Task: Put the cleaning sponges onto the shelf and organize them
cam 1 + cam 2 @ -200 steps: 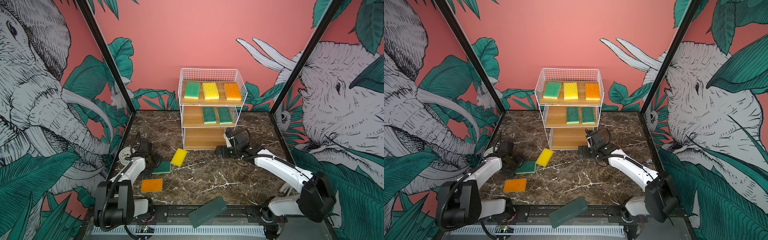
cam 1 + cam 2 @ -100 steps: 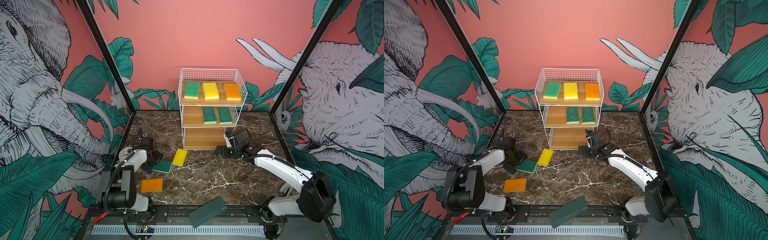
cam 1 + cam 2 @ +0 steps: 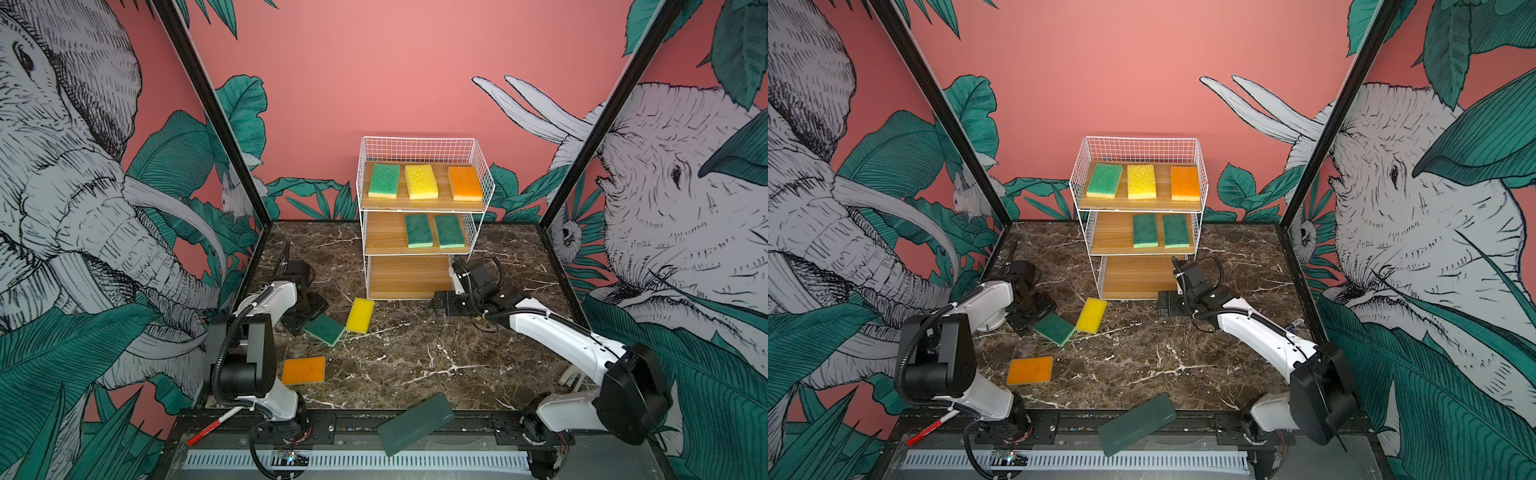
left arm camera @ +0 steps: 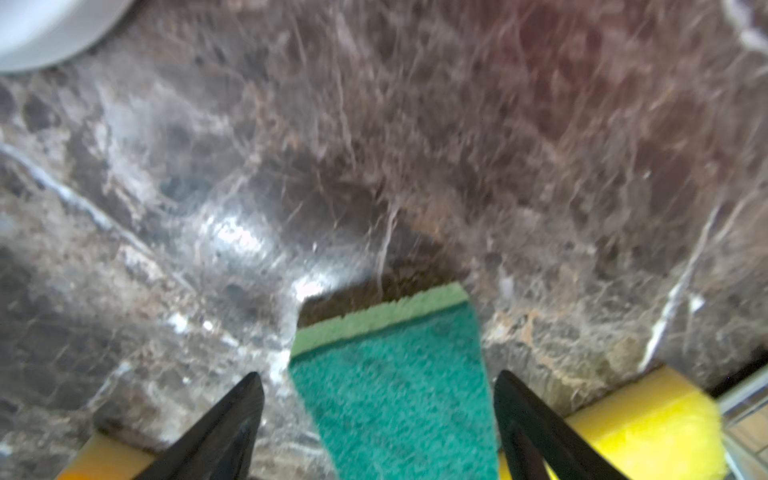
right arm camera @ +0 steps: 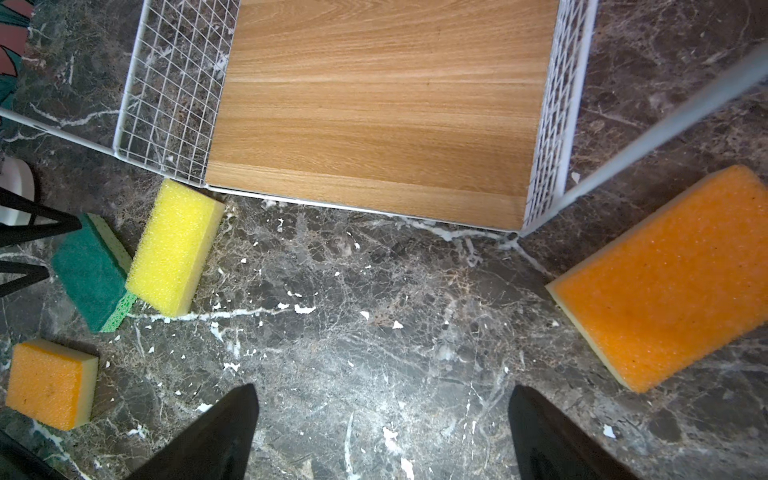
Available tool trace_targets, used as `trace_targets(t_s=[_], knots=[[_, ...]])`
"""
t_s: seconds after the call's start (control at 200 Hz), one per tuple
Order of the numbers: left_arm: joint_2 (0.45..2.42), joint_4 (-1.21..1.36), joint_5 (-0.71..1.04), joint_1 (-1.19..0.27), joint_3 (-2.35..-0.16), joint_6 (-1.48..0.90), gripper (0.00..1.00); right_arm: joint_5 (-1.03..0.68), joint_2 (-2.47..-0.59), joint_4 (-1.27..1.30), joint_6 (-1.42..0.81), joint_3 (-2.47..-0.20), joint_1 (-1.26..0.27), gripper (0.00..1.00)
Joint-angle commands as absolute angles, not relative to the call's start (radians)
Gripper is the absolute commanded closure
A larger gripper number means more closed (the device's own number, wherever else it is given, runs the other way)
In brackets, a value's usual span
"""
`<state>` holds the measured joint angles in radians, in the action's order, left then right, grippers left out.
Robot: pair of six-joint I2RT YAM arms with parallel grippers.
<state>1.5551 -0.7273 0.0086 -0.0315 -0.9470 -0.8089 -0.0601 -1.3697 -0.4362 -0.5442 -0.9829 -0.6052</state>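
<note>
Claws both apart, L claw (image 4: 376,386) moved in astride green sponge (image 3: 325,329), R claw (image 5: 384,392) unmoved

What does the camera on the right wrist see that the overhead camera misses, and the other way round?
Only the right wrist view shows an orange sponge on the marble table by a front corner of the shelf. Only a top view shows the two upper boards holding five sponges, and the dark green slab at the front edge. Both show the bare bottom board and, on the table, a yellow sponge, a green sponge and a second orange sponge.
</note>
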Motion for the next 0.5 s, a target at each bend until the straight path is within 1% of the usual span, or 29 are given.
trace_targets(t_s=[0.0, 0.145, 0.495], knots=[[1.477, -0.813, -0.017, -0.054, -0.927, -0.805, 0.09, -0.048, -1.345, -0.438, -0.529, -0.971, -0.595, 0.03], [1.465, -0.77, 0.013, -0.087, -0.899, -0.86, 0.08, -0.049, -1.338, -0.436, -0.525, -0.968, -0.594, 0.03], [1.569, -0.705, 0.029, -0.164, -0.888, -0.946, 0.07, -0.05, -1.311, -0.426, -0.519, -0.945, -0.58, 0.03]])
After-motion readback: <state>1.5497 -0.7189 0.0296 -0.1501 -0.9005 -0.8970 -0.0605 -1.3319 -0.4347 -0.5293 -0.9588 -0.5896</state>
